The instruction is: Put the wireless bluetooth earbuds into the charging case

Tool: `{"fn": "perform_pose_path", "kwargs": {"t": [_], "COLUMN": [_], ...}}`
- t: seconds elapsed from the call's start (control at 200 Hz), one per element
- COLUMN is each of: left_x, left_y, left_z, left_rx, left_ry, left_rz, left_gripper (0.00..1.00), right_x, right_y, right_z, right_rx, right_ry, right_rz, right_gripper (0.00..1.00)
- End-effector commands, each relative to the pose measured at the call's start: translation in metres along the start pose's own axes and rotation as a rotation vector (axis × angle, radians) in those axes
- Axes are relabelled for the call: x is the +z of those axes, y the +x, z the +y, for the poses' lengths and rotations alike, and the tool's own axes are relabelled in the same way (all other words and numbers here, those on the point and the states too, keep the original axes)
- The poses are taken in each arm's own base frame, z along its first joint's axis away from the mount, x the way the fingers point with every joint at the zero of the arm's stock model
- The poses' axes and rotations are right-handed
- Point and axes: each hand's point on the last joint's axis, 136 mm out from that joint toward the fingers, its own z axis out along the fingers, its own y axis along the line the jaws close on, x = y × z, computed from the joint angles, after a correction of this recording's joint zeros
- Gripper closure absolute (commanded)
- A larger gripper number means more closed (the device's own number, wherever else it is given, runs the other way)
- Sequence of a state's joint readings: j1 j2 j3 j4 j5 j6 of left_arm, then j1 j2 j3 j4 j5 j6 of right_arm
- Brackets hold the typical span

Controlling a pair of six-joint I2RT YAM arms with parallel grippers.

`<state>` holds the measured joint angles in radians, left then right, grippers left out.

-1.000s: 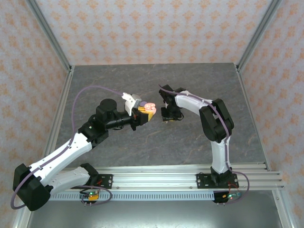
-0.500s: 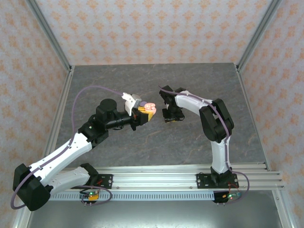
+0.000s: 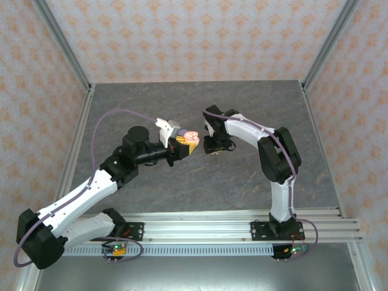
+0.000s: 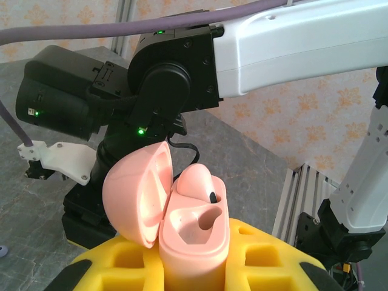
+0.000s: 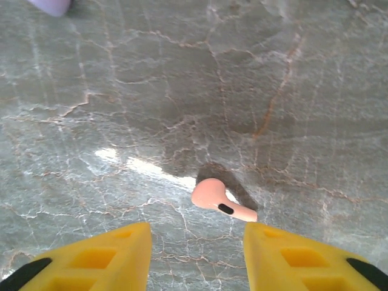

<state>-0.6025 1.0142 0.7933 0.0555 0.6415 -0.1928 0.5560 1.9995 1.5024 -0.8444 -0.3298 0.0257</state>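
The left gripper (image 3: 184, 144) was clamped on the open pink case (image 4: 194, 239), its wrist view showing one bud (image 4: 199, 180) seated inside, while the right gripper (image 5: 197, 254) stood open and empty, its wrist view showing a loose bud (image 5: 216, 201) lying on the table (image 5: 121, 91) just ahead of its fingertips.

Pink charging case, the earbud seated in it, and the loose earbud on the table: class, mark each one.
Pink charging case (image 4: 194, 251): left wrist view, front of its body.
Seated earbud (image 4: 195, 179): left wrist view, its rounded top.
Loose earbud (image 5: 209, 194): right wrist view, its rounded head.
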Motion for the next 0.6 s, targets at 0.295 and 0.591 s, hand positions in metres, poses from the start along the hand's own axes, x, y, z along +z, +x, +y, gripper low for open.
{"fn": "perform_pose_path", "kwargs": {"t": [0.295, 0.591], "left_x": [-0.008, -0.01], "left_y": [-0.009, -0.009], "left_z": [-0.002, -0.002], "left_rx": [0.004, 0.003], "left_ry": [-0.021, -0.024], "left_rz": [-0.036, -0.035], "left_gripper": [1.0, 1.0], "right_x": [-0.005, 0.009], "right_y": [-0.012, -0.01], "right_z": [0.002, -0.004], "right_rx": [-0.194, -0.167], "right_ry": [0.014, 0.037], "right_rz": [-0.025, -0.011], "right_gripper": [0.51, 0.51]}}
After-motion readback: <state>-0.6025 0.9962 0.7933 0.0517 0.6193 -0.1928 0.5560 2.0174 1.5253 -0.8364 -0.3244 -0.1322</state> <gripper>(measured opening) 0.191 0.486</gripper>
